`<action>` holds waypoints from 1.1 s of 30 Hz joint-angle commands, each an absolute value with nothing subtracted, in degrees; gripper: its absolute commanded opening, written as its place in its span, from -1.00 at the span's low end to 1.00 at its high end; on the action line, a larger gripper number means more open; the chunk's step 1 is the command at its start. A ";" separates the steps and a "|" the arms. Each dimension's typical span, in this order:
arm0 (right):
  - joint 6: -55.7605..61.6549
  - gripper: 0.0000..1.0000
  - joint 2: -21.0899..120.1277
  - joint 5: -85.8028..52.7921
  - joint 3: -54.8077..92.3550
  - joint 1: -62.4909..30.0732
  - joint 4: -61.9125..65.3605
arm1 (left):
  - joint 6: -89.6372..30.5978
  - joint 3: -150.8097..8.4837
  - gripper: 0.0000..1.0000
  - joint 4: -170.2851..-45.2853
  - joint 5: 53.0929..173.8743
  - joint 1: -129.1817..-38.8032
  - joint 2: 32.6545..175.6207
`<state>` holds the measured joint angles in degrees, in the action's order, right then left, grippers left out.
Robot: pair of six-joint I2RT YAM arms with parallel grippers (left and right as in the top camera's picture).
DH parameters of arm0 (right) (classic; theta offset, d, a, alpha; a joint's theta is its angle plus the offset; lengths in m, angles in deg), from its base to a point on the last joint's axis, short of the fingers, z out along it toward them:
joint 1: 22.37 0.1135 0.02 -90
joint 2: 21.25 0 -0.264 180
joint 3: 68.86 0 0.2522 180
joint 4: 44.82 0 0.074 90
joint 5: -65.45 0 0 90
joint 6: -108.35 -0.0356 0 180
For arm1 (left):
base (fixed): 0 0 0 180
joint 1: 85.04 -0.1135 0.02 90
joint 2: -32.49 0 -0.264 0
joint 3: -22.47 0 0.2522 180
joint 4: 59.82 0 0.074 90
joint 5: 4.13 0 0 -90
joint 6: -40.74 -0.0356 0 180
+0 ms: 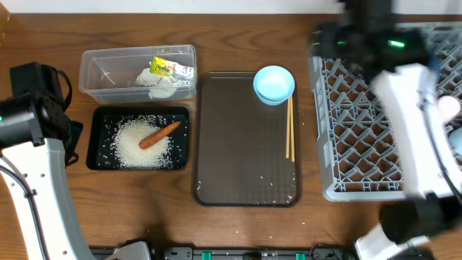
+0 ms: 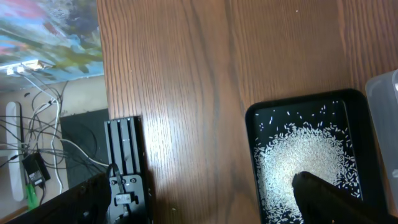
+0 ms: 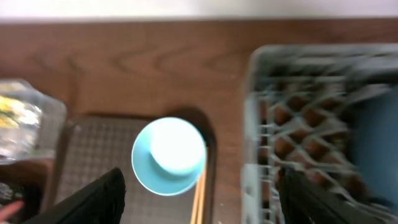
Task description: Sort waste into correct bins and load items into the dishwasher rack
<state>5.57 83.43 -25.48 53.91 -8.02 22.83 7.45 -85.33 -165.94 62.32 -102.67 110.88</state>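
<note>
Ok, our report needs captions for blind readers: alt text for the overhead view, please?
A brown tray holds a light-blue bowl and chopsticks. Left of it, a black tray holds rice and a carrot; a clear tub holds tissue and a wrapper. A grey rack stands right.

The whole right wrist frame is blurred. A small light-blue bowl (image 3: 168,155) sits at centre on the upper right corner of a brown tray (image 3: 93,149), with the ends of the chopsticks (image 3: 199,200) just below and to its right. The grey rack (image 3: 298,118) fills the right side, a bluish patch at its far right edge too smeared to identify. A clear tub (image 3: 28,134) holding a yellow wrapper (image 3: 9,109) shows at the left edge on the wooden table (image 3: 155,62), and the right gripper (image 3: 200,180) has its dark fingers (image 3: 93,199) set wide apart in the two lower corners, gripping nothing.
</note>
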 commanded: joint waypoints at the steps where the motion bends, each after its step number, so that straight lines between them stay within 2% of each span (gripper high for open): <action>1: 4.91 0.52 89.79 -28.60 53.47 -3.96 21.06 | 7.10 -85.24 0.91 -170.35 60.94 -103.02 110.86; 12: 4.70 0.51 104.02 -27.29 53.47 4.57 14.15 | 7.12 -85.24 0.91 -170.35 60.94 -103.02 110.86; 24: 2.14 0.51 109.37 -27.05 53.41 5.90 15.61 | 7.10 -85.24 0.91 -170.35 60.94 -103.02 110.86; 28: 1.61 0.38 111.82 -27.05 53.41 6.21 16.07 | 7.12 -85.24 0.91 -170.35 60.96 -103.02 110.86; 33: 1.59 0.06 113.51 -27.10 53.41 7.25 16.01 | 7.10 -85.24 0.90 -170.35 60.94 -103.02 110.86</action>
